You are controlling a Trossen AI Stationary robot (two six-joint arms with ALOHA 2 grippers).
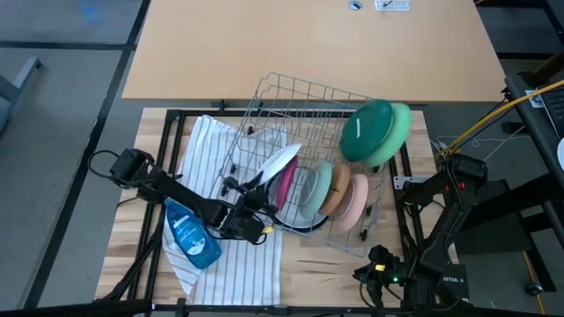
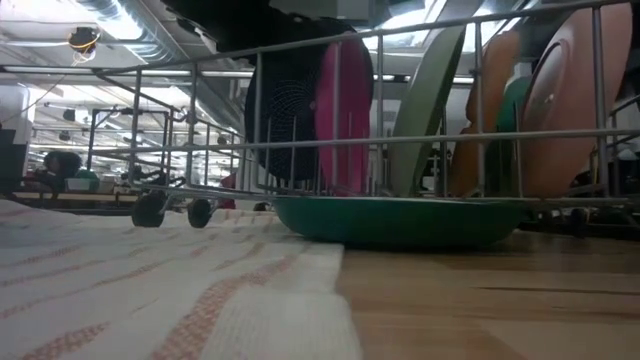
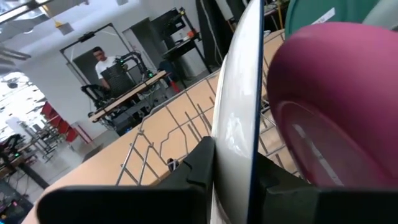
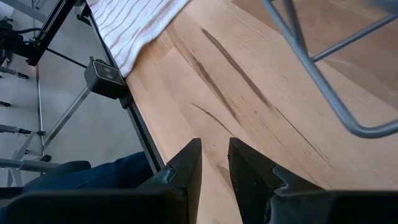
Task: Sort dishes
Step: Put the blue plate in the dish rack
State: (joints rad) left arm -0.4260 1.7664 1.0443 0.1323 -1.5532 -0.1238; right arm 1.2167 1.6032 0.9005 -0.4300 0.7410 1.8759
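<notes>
My left gripper [image 1: 258,185] is shut on a white plate [image 1: 282,163] over the left part of the grey wire rack [image 1: 304,106]. Standing on edge in the rack beside it are a magenta dish [image 1: 286,187], a sage one [image 1: 313,189], a tan one [image 1: 337,187] and a peach one [image 1: 356,201]. A dark green dish [image 1: 366,130] and a light green one [image 1: 397,132] lean at the rack's far right corner. In the low view a green bowl [image 2: 400,220] lies on the table under the rack. My right gripper [image 4: 214,165] waits partly open above the table's near right edge. My left gripper pinches the white plate by its rim [image 3: 239,134], one finger [image 3: 193,168] on each face. The fingers come level from the table's near side. The plate stands on edge, tilted, right beside the magenta dish [image 3: 336,106]. Whether its lower edge rests in the rack, I cannot tell.
A blue soap bottle [image 1: 190,233] lies on a striped towel [image 1: 216,150] left of the rack, just under my left arm. Bare wood [image 1: 326,264] lies near the rack's near side. A person stands [image 3: 99,59] in the room beyond the table.
</notes>
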